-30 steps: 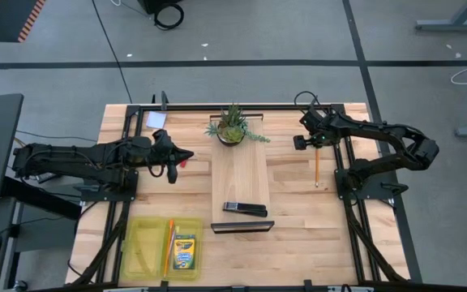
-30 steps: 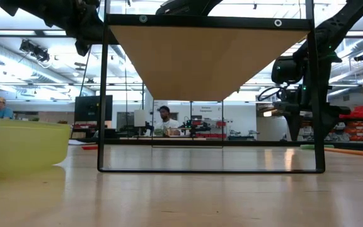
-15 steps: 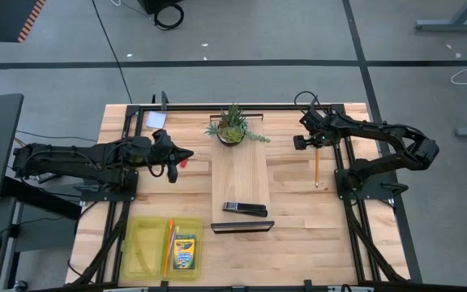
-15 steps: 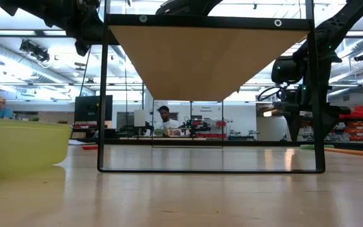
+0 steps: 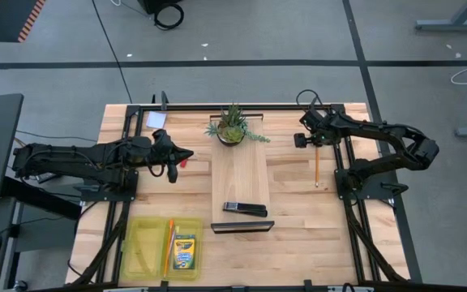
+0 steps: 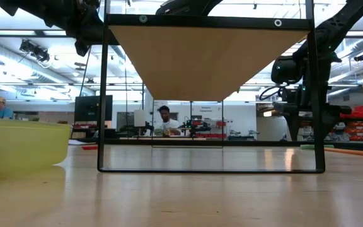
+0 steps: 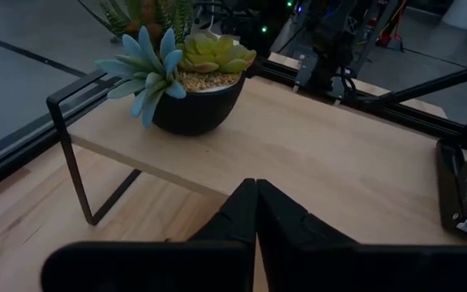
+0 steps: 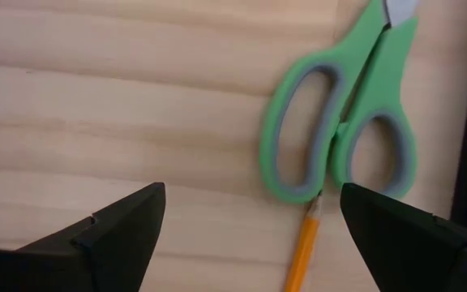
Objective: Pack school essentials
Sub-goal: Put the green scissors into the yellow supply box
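Note:
My right gripper [image 8: 252, 191] hovers open above the green-handled scissors [image 8: 343, 130], which lie flat on the table with the thin pencil's [image 8: 302, 251] tip next to their handles. In the high view the right gripper [image 5: 302, 139] stands over the scissors and hides them; the pencil [image 5: 316, 169] lies just nearer. My left gripper [image 5: 173, 159] is shut, over the table's left side, beside the tiny red eraser [image 5: 184, 162]. The pale note pad [image 5: 156, 120] lies at the far left. The crayon box [image 5: 184, 251] and orange pen [image 5: 169, 243] lie in the yellow tray [image 5: 136, 243].
A wooden riser shelf [image 5: 240, 174] on a black frame stands mid-table, carrying the potted plant [image 5: 232, 128] at its far end. A black stapler-like bar [image 5: 244, 209] lies at its near end. Black frame rails run along both table sides. People sit in the room beyond.

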Action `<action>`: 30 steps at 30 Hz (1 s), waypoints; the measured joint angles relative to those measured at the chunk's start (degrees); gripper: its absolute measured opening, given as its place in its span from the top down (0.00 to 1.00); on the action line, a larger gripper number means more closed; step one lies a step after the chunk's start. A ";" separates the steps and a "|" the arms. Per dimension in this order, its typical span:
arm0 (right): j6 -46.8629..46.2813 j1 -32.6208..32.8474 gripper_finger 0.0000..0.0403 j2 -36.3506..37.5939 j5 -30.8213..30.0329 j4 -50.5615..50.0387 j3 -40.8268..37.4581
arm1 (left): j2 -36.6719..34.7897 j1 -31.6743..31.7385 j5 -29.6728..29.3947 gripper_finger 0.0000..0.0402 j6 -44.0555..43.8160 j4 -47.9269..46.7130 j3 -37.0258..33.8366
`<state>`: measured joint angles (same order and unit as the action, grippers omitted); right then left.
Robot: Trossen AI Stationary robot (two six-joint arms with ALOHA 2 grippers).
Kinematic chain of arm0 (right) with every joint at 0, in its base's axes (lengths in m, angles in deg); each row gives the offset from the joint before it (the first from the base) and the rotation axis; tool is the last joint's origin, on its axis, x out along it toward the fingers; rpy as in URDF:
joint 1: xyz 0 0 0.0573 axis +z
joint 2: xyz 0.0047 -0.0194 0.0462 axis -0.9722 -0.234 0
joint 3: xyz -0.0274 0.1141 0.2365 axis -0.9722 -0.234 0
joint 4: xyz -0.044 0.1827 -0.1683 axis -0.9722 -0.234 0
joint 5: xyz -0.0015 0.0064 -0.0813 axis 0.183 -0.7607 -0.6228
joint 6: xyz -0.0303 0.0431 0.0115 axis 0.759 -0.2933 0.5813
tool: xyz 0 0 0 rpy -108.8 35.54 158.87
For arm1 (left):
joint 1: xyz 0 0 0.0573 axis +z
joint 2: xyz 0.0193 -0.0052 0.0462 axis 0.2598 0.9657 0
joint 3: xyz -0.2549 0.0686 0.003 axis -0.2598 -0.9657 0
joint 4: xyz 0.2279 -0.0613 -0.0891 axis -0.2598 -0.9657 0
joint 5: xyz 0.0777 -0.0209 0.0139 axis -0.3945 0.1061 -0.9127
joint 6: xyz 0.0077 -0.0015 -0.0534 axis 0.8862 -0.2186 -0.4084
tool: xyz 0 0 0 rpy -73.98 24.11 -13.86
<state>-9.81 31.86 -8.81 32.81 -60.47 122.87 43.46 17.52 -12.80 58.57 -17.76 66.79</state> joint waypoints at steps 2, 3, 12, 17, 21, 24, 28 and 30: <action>-0.68 0.00 0.07 -0.02 0.38 -0.99 1.06 | 0.00 0.00 0.01 0.98 0.00 -0.02 0.00; -1.19 0.09 0.08 -0.02 0.22 -1.09 1.41 | 0.00 0.00 0.00 0.98 0.00 0.00 0.00; -1.11 -6.61 0.17 -1.58 -2.49 -1.40 1.44 | 0.00 -0.02 0.01 0.95 -0.02 -0.02 0.00; -0.43 -8.16 0.19 -3.45 -1.63 -0.27 1.44 | 0.00 -0.01 0.01 0.96 -0.42 -0.11 0.00; -0.04 -8.14 0.20 -5.77 -1.71 0.55 1.44 | 0.00 -0.02 0.01 0.98 -1.00 -0.13 0.00; 0.01 -8.14 0.23 -7.89 -1.63 0.84 1.44 | 0.00 -0.02 0.01 0.98 -1.25 -0.30 0.00; -0.62 -8.14 0.27 -8.04 -0.65 1.13 1.51 | 0.00 -0.01 0.01 0.96 -2.57 -1.42 0.00; -0.91 -8.14 0.30 -6.90 -0.19 1.06 1.44 | 0.00 -0.02 0.03 0.95 -3.23 -1.64 0.00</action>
<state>-10.72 23.72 -15.71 32.62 -59.42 124.31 43.46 17.49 -12.77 55.34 -19.40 66.79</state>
